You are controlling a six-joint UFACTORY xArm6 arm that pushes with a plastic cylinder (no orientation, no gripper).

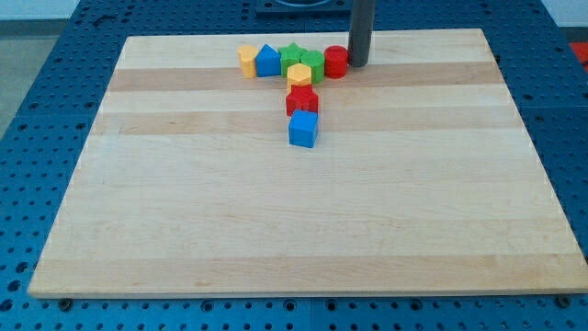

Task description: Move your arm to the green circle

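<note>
Nearest the camera sits the blue cube (pixel 303 130), with a red block (pixel 301 100) and a yellow hexagon (pixel 299 75) behind it up the bench (pixel 276 230). The green circle (pixel 313 63) lies in the cluster near the view's top, round, with no long axis or heading to speak of. The rod has no fingers to open or close — its tip (pixel 357 64) stands just right of the red cylinder (pixel 336 61), which sits between tip and green circle — so the target lies toward the view's left.
</note>
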